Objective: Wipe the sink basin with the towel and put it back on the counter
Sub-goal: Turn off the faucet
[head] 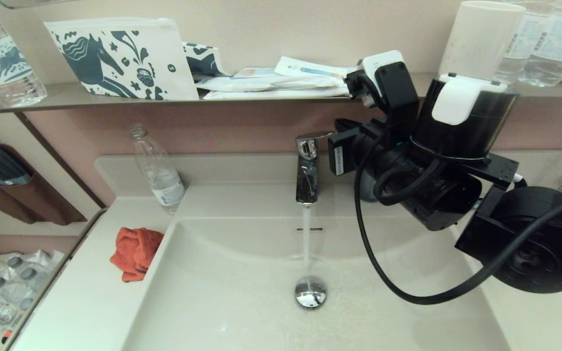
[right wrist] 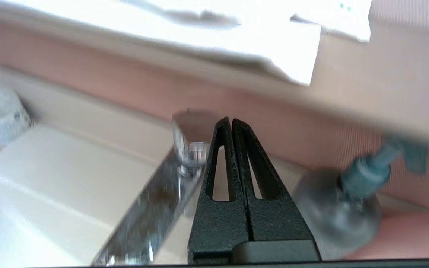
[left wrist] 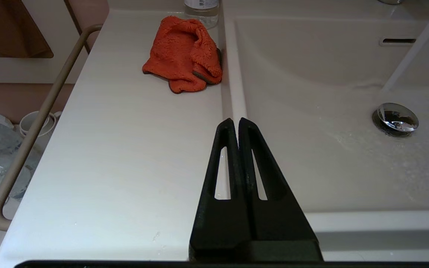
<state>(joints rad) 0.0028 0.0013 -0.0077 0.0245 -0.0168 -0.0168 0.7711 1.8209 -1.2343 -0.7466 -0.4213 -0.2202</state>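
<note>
The orange-red towel (head: 135, 252) (left wrist: 184, 56) lies crumpled on the counter (head: 90, 302) (left wrist: 125, 149), right at the left rim of the sink basin (head: 232, 292) (left wrist: 311, 149). Water runs from the chrome faucet (head: 306, 170) (right wrist: 155, 201) onto the round drain plug (head: 310, 291) (left wrist: 396, 118). My left gripper (left wrist: 235, 121) is shut and empty, hovering over the basin's left rim, a good way short of the towel. My right gripper (right wrist: 231, 121) is shut and empty, close beside the top of the faucet. In the head view its fingertips show just right of the faucet's top.
A clear plastic bottle (head: 159, 170) stands behind the towel. A wall shelf (head: 261, 97) carries a patterned pouch (head: 120, 58), packets, a white cup (head: 478, 39) and bottles. A blue-topped bottle (right wrist: 359, 186) sits right of the faucet. A rail (left wrist: 32, 130) runs along the counter's left edge.
</note>
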